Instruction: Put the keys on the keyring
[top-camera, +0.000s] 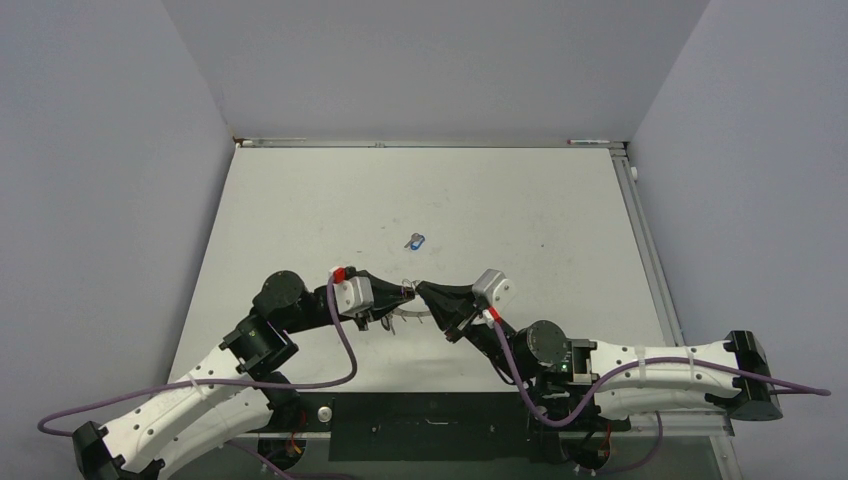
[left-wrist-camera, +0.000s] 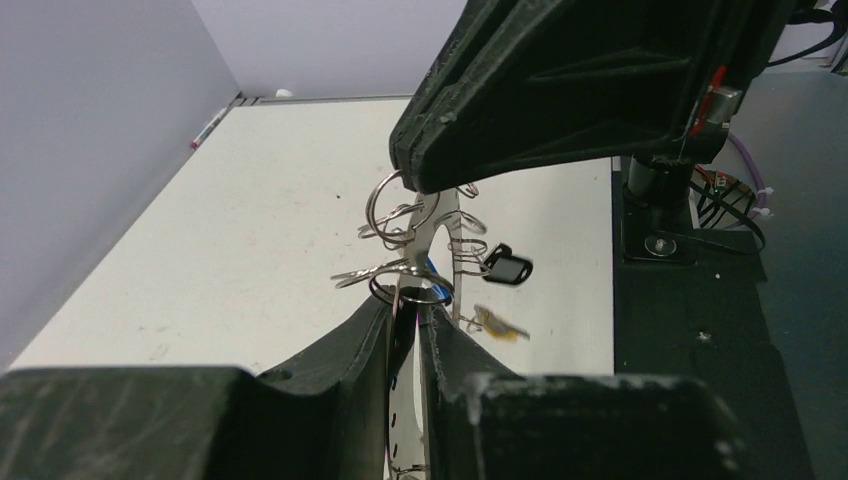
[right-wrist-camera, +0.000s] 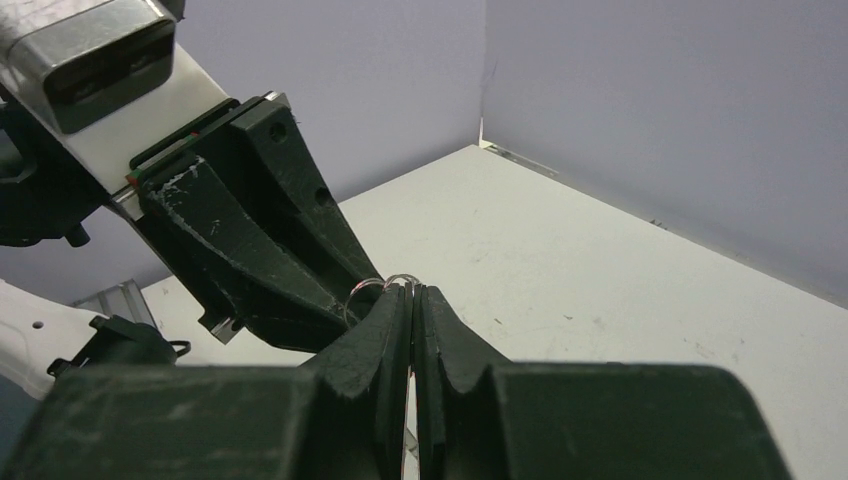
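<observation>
My left gripper (top-camera: 407, 291) (left-wrist-camera: 410, 303) is shut on the keyring (left-wrist-camera: 443, 225), a silvery-white strip seen edge-on that rises from between its fingers. The keyring's arc shows below the grippers in the top view (top-camera: 412, 319). Small wire rings hang on it with a black-headed key (left-wrist-camera: 510, 268), a yellow-headed key (left-wrist-camera: 500, 325) and a blue bit (left-wrist-camera: 432, 268). My right gripper (top-camera: 421, 288) (right-wrist-camera: 411, 290) meets the left tip to tip and is shut on a small wire ring (right-wrist-camera: 398, 281) (left-wrist-camera: 392, 205); the key on that ring is hidden. One blue-headed key (top-camera: 415, 240) lies loose on the table.
The white table (top-camera: 300, 220) is walled by grey panels at the left, back and right. A black base plate (top-camera: 430, 412) lies along the near edge between the arm bases. A purple cable (top-camera: 345, 350) loops by the left arm.
</observation>
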